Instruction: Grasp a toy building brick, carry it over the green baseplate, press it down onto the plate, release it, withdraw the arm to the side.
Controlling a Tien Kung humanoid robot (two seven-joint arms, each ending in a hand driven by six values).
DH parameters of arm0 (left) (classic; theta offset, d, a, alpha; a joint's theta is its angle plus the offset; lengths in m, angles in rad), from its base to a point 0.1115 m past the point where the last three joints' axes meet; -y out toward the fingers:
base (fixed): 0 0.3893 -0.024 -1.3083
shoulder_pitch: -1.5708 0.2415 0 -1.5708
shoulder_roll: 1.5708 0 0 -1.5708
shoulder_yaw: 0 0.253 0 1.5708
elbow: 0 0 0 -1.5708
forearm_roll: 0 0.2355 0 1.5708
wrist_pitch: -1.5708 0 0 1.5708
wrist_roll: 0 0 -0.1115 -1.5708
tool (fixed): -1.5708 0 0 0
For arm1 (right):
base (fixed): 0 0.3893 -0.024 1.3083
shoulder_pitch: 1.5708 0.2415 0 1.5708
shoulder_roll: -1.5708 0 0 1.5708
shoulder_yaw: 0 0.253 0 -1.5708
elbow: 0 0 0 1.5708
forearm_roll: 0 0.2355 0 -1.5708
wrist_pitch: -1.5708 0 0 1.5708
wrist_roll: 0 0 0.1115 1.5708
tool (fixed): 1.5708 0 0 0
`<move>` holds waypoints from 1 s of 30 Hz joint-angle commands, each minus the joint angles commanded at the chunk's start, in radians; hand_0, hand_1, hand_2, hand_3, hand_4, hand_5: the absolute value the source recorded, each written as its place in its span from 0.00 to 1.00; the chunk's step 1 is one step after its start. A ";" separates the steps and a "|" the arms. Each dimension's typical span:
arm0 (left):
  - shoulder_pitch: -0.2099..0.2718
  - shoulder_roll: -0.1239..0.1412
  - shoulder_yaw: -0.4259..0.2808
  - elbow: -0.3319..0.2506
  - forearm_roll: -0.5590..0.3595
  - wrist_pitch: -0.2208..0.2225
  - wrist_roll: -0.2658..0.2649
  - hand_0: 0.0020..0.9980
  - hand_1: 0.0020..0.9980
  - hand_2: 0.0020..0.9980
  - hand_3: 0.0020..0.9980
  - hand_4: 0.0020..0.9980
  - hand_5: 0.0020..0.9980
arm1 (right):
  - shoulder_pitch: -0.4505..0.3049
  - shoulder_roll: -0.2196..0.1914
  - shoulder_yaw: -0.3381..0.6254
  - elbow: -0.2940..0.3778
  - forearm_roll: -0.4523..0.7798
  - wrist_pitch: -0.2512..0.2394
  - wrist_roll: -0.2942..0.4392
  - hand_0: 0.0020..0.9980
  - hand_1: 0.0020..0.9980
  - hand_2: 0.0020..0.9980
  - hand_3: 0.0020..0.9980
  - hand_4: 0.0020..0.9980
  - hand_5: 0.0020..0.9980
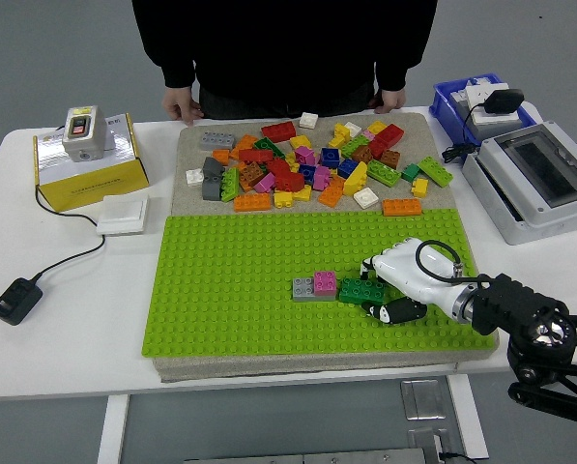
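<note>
One dark green studded brick sits on the green baseplate, and my right hand is curled around its right end. My fingers are smooth white plastic shells with black joints; the thumb side lies along the brick's near face and the other fingers bend over its far edge, so the brick is pinched between them, low against the plate's studs. Whether it is fully pressed in I cannot tell. The brick's left end is just short of a magenta brick, which sits on the right half of a flat grey brick, the three forming a short row near the plate's middle. The baseplate is a bright lime rectangle covered in a regular grid of round studs, lying on a rough beige mat. Beyond it, on the mat's far half, a loose heap of bricks in red, orange, yellow, green, blue and white is scattered. A person in black stands at the far side, hands resting on the table edge.
</note>
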 joint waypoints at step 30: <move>-0.001 0.000 0.003 0.000 -0.001 0.000 0.000 0.65 0.64 0.59 0.66 0.35 0.60 | 0.026 0.023 -0.016 -0.023 -0.002 0.005 0.002 0.00 0.14 0.68 0.75 0.48 0.34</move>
